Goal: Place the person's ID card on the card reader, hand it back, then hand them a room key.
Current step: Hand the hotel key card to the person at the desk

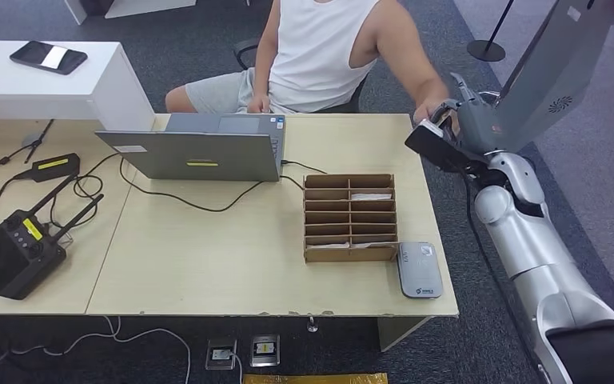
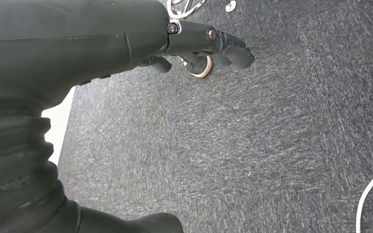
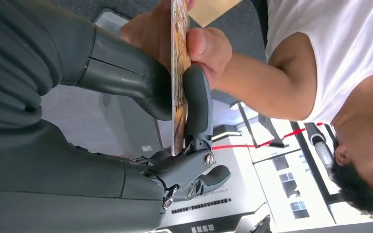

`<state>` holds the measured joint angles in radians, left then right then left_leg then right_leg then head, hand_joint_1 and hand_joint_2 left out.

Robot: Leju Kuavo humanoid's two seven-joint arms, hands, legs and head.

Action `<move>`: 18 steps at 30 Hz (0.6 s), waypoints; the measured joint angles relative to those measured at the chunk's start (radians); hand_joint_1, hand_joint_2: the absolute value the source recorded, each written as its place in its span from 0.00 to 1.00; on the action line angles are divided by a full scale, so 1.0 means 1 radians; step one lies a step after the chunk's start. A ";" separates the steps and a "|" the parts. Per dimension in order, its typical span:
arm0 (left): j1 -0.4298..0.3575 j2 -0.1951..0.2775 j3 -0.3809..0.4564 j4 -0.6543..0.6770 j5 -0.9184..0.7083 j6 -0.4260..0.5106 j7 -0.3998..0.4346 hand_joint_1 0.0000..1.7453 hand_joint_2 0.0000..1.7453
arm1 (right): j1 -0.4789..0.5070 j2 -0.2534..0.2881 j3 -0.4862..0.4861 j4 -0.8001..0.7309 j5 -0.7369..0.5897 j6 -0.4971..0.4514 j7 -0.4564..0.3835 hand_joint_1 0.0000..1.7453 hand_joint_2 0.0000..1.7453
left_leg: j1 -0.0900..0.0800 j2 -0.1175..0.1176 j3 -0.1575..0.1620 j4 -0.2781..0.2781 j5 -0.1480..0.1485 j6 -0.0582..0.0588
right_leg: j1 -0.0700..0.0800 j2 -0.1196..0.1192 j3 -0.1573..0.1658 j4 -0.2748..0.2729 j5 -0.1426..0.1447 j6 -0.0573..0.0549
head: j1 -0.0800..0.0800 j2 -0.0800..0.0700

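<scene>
One card [image 3: 178,73] is pinched edge-on between the right hand's [image 1: 452,132] thumb and fingers [image 3: 197,102], off the far right corner of the tabletop [image 1: 232,256]; the person's hand [image 3: 194,41] grips the same card. One card reader [image 1: 419,270] lies just right of one cardboard sorter [image 1: 349,218]. One laptop [image 1: 200,148] stands beyond it. The left hand [image 2: 209,43] hangs over carpet, fingers loosely apart, holding nothing.
</scene>
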<state>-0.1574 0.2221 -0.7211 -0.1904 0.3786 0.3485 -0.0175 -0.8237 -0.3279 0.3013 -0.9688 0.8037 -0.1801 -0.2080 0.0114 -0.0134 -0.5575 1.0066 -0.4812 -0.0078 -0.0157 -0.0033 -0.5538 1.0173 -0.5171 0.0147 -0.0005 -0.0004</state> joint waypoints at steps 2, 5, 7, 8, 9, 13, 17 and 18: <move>0.000 0.000 -0.001 0.000 0.003 0.001 0.000 0.00 1.00 | -0.007 0.013 0.008 0.033 0.006 -0.006 -0.002 0.42 1.00 | 0.000 0.000 0.000 0.000 0.000 0.000 | 0.000 0.000 0.000 0.000 0.000 0.000 | 0.000 0.000; 0.001 0.001 -0.002 0.000 0.007 0.001 0.000 0.00 1.00 | -0.014 0.031 0.016 0.075 0.010 -0.017 -0.003 0.02 1.00 | 0.000 0.000 0.000 0.000 0.000 0.000 | 0.000 0.000 0.000 0.000 0.000 0.000 | 0.000 0.000; 0.001 0.002 -0.002 0.000 0.010 0.002 0.000 0.00 1.00 | -0.017 0.040 0.021 0.099 0.008 -0.028 -0.005 0.00 1.00 | 0.000 0.000 0.000 0.000 0.000 0.000 | 0.000 0.000 0.000 0.000 0.000 0.000 | 0.000 0.000; 0.001 0.002 -0.002 0.000 0.011 0.002 0.000 0.00 1.00 | -0.018 0.043 0.023 0.108 0.002 -0.032 -0.009 0.00 1.00 | 0.000 0.000 0.000 0.000 0.000 0.000 | 0.000 0.000 0.000 0.000 0.000 0.000 | 0.000 0.000; 0.002 0.002 -0.002 0.000 0.012 0.002 0.000 0.00 1.00 | -0.019 0.046 0.024 0.116 -0.010 -0.031 -0.013 0.00 1.00 | 0.000 0.000 0.000 0.000 0.000 0.000 | 0.000 0.000 0.000 0.000 0.000 0.000 | 0.000 0.000; 0.002 0.003 -0.002 0.000 0.013 0.002 0.000 0.00 1.00 | -0.018 0.051 0.023 0.124 -0.126 0.029 -0.028 0.00 1.00 | 0.000 0.000 0.000 0.000 0.000 0.000 | 0.000 0.000 0.000 0.000 0.000 0.000 | 0.000 0.000; 0.004 0.006 -0.002 0.000 0.016 0.001 -0.001 0.00 1.00 | 0.010 0.039 0.006 0.059 -0.345 0.184 -0.018 0.00 1.00 | 0.000 0.000 0.001 0.001 0.000 0.000 | 0.000 0.000 0.000 0.000 0.000 0.000 | 0.000 0.000; 0.005 0.007 -0.002 0.000 0.016 0.001 -0.003 0.00 1.00 | 0.023 0.032 -0.001 0.028 -0.408 0.228 -0.013 0.00 1.00 | 0.000 0.000 0.001 0.001 0.000 0.000 | 0.000 0.000 -0.001 0.000 0.000 0.000 | 0.000 0.000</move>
<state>-0.1525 0.2291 -0.7233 -0.1904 0.3947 0.3491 -0.0203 -0.8004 -0.2960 0.3003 -0.9403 0.3953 0.0477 -0.2206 0.0114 -0.0134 -0.5565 1.0071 -0.4811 -0.0078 -0.0158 -0.0033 -0.5543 1.0171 -0.5170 0.0147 -0.0004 -0.0004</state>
